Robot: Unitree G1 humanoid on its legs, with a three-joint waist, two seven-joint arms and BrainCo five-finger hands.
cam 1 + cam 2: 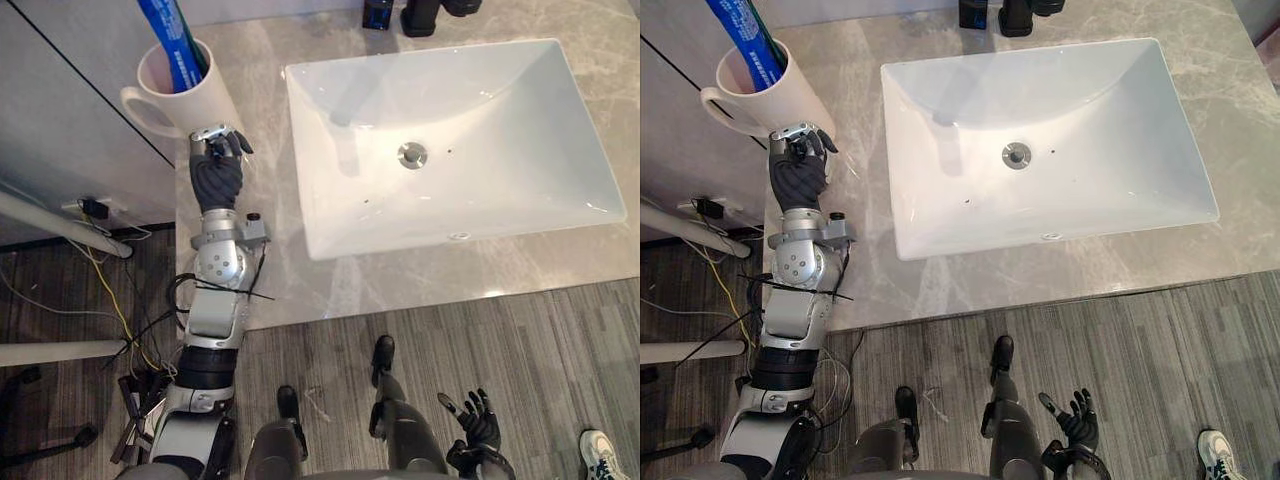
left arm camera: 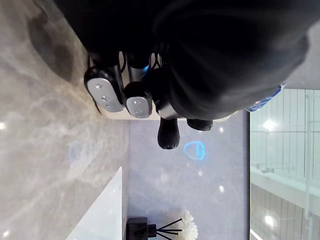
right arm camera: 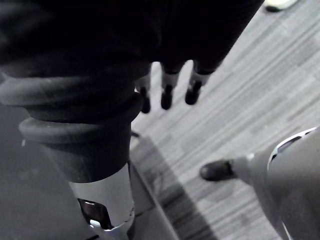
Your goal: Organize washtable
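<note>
- Table (image 1: 520, 270): grey marble-patterned stone top carrying a white rectangular ceramic sink (image 1: 500, 150), which has a round metal drain (image 1: 411, 154) near its middle.
- Task item: a cream-white ceramic mug (image 1: 165, 90) with a side handle stands upright on the table, to the left of the sink and level with its far left corner, clear of the rim.
- Contents: a blue plastic tube (image 1: 170, 40) stands on end inside the mug, leaning and projecting well above its lip.
- Left hand (image 1: 217, 165): on the table left of the sink, immediately on the near side of the mug's base.
- Its fingers (image 2: 102, 93) are bent inward with the knuckles towards the mug's lower wall, and the thumb is apart on the sink side.
- The fingers appear to enclose nothing, and contact with the mug cannot be confirmed.
- Right hand (image 1: 480, 425): low over the grey wood-grain floor (image 1: 560, 330), well off the sink's near edge, fingers straight and spread, carrying nothing.
- Other items: one dark container and a black tap stand on the table just behind the sink's far edge.
- A person's white shoe (image 1: 600, 450) is on the floor, to the right of the right hand, far from the sink's near right corner.
</note>
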